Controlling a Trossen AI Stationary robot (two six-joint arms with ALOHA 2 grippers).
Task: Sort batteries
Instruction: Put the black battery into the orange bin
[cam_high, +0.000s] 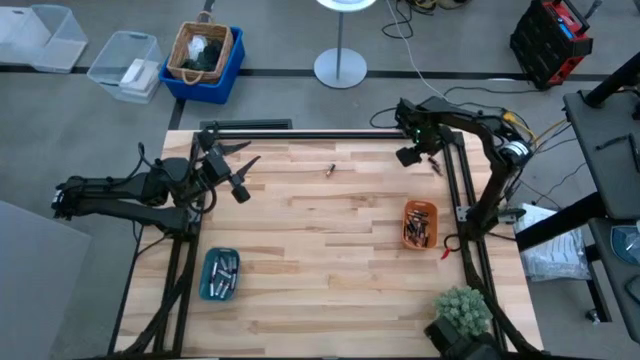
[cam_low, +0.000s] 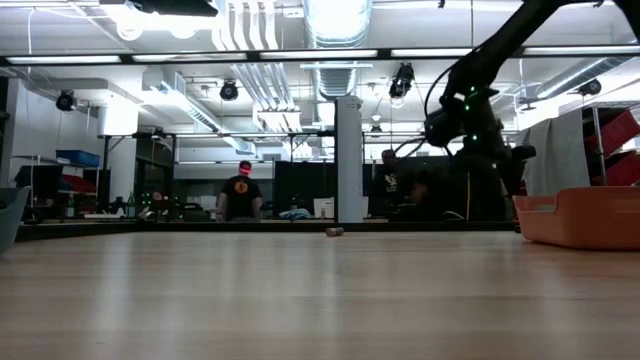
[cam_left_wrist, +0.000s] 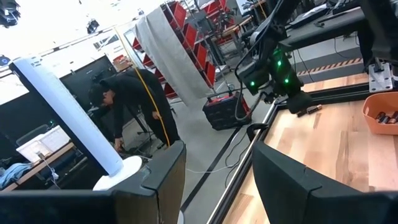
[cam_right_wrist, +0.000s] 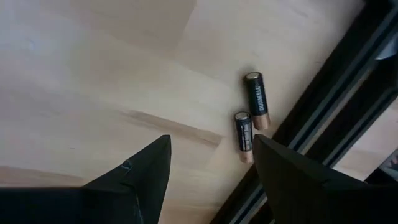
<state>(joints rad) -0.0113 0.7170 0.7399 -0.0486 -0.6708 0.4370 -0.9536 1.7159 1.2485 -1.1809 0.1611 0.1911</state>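
right hand (cam_right_wrist: 211, 171) open above 2 batteries (cam_right_wrist: 250, 118) | wood table (cam_high: 330, 260) | left hand (cam_left_wrist: 214, 180) open | person (cam_low: 241, 193) behind

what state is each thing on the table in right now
left pincer: open, empty, raised at the table's left edge
right pincer: open, empty, above two batteries
two batteries: lying flat beside the frame rail
lone battery: lying loose
orange tray: holds batteries
teal tray: holds batteries
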